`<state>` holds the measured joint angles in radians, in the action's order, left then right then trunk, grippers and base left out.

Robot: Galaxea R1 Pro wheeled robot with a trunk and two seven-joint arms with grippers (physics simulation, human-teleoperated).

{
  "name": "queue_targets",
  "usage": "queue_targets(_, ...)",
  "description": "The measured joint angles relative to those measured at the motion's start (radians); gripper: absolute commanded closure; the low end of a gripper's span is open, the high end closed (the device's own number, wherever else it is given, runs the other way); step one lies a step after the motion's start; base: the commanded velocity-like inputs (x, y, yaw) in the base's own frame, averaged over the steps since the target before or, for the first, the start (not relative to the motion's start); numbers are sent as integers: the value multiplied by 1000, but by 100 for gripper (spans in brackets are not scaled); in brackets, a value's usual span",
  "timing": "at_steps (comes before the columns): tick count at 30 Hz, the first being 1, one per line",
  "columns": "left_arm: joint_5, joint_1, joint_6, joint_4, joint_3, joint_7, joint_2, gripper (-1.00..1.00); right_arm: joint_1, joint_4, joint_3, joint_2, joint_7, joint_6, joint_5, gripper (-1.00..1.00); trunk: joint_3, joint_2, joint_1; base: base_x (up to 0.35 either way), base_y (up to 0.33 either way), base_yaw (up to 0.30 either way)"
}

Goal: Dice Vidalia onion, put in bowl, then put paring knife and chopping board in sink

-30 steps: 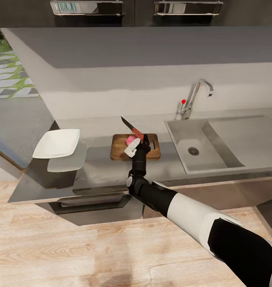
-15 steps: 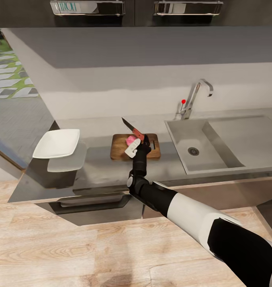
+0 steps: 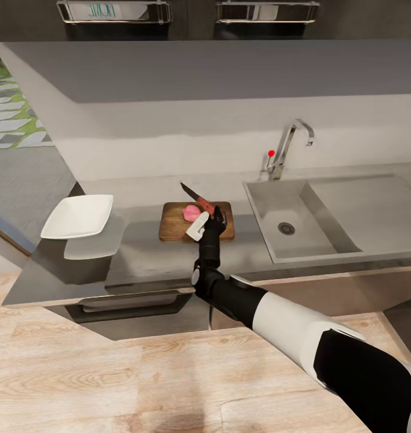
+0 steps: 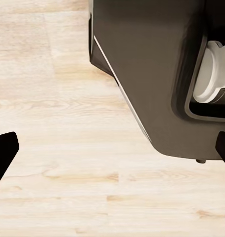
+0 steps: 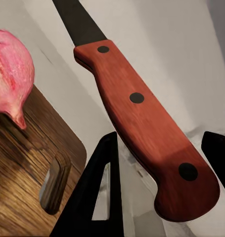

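Observation:
On the countertop (image 3: 151,255) lies the dark brown chopping board (image 3: 172,225) with the pink onion (image 3: 192,211) on it. My right gripper (image 3: 209,219) is shut on the reddish handle of the paring knife (image 3: 199,200), whose dark blade slants up and to the left above the onion. The right wrist view shows the knife handle (image 5: 142,116) clamped in my right gripper (image 5: 159,182), with the onion (image 5: 8,74) and the board's slot handle (image 5: 53,182) beside it. Left of the board stands the white bowl (image 3: 79,215). My left gripper (image 4: 112,153) hangs open over the wooden floor.
The steel sink (image 3: 301,207) with its drain (image 3: 286,228) and drainboard lies right of the board. The chrome tap (image 3: 284,147) with a red knob stands behind it. Dark wall cabinets hang above. The robot's dark base (image 4: 147,74) is near the left gripper.
The whole head view has shifted a little, so the camera moved. The right gripper still holds the knife above the onion, at almost the same spot.

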<state>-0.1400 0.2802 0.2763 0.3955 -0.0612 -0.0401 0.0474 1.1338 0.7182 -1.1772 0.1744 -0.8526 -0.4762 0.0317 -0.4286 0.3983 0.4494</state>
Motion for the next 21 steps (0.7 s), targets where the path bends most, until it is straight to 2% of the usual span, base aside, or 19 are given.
queue_targets(7, 0, 0, 0, -1, 0, 0, 1, -100, 0, 4, -14, 0, 14, -1, 0, 100, 0, 0, 0, 0, -2, 0)
queue_targets(21, 0, 0, 0, -1, 0, 0, -1, -100, 0, 6, -16, 0, 15, 0, -1, 100, 0, 0, 0, -4, -1, 0)
